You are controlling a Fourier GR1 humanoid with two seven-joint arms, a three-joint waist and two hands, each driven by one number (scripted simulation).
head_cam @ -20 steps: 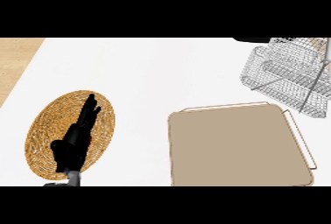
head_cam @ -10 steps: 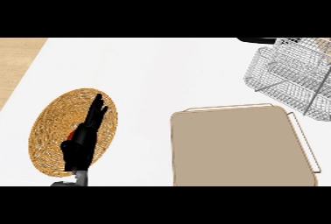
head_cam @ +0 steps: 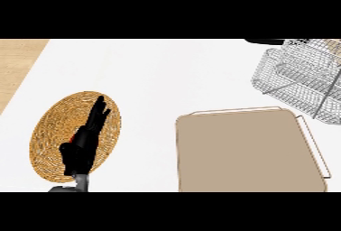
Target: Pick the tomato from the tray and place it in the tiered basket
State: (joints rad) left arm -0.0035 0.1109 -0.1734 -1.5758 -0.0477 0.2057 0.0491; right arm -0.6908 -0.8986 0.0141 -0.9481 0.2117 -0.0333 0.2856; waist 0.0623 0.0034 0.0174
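Looking down, head view: only one hand shows, the left hand (head_cam: 85, 140), coming in from the lower left edge.
Left hand state: fingers straight and held close together, pointing up and slightly right; it grips nothing that I can see.
What lies under it: a round woven mat (head_cam: 50, 135), golden-brown, on the white counter (head_cam: 166, 76); the hand stretches over the mat's middle.
Tomato: only a small red sliver (head_cam: 71, 136) peeps out at the hand's left edge, about halfway along it; I take that for the tomato, mostly hidden under the palm.
Direction that matters: the red sliver lies just left of and beneath the hand, not out ahead of the fingertips, so by my reckoning the fingers would need to curl round it on the spot rather than reach on.
Tray: a flat tan tray (head_cam: 246, 153) sits well to the right of the mat, nothing showing on it; the tomato seems to be on the mat, not on this tray.
Tiered basket: white wire tiered basket (head_cam: 303, 76) at the upper right, just beyond the tray's far corner, well apart from the hand.
Nearer arm: the left, plainly; the right hand is out of sight.
Carry ahead: a long way rightward and away across the tray.
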